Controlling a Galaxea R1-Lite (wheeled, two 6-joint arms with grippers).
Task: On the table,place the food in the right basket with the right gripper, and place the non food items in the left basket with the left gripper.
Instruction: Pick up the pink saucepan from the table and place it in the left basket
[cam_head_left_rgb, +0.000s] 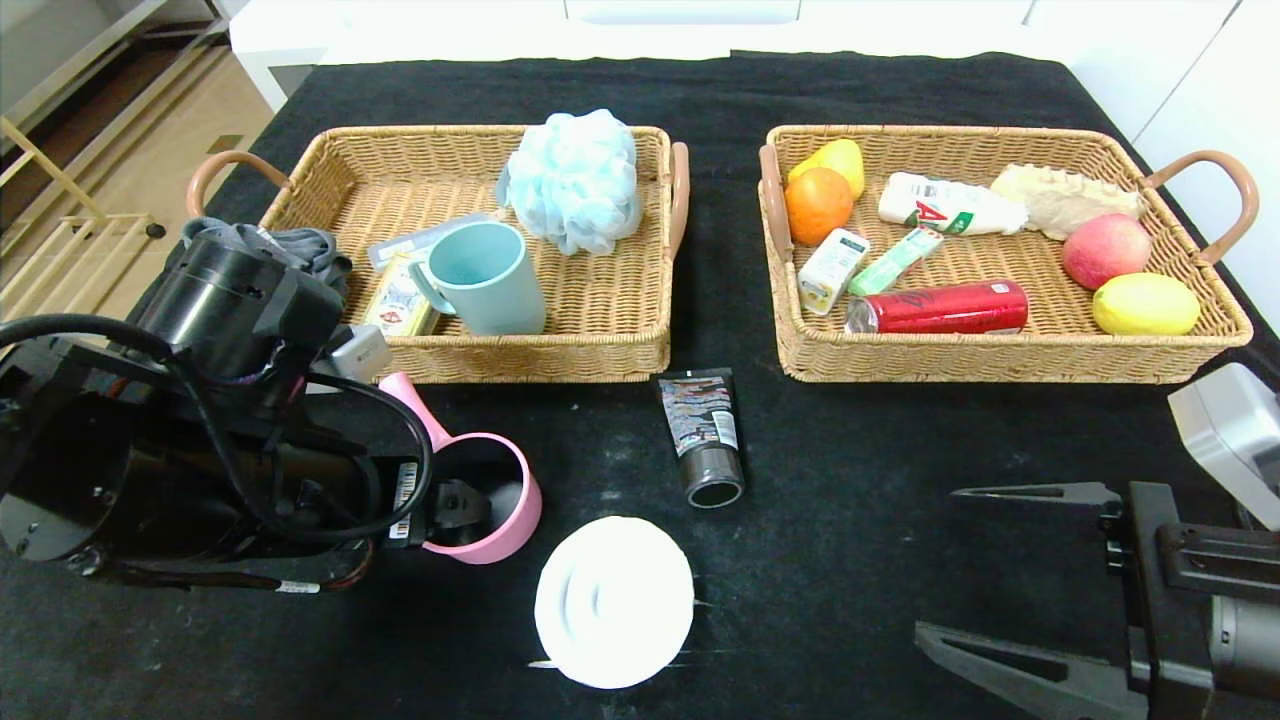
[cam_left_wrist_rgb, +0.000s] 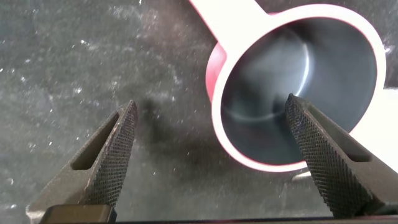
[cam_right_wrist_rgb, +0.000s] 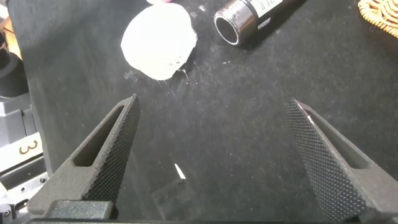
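Reaching for the pink pot (cam_head_left_rgb: 487, 500) with the left hand (cam_left_wrist_rgb: 208, 155), fingers spread wide, one inside the rim.

The pot stands upright on the counter (cam_head_left_rgb: 850, 480) before the left basket (cam_head_left_rgb: 600, 350), handle pointing toward it; next, clench and lift. The right hand (cam_head_left_rgb: 1000, 570) hangs released.

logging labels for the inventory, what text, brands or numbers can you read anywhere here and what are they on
"3": grey block at the edge of the right wrist view.
Large red "A"-like mark: white bottle in the right basket; the rest is unreadable.
Red soda can, black squeeze tube, small drink carton, green candy stick: print too small or blurred.
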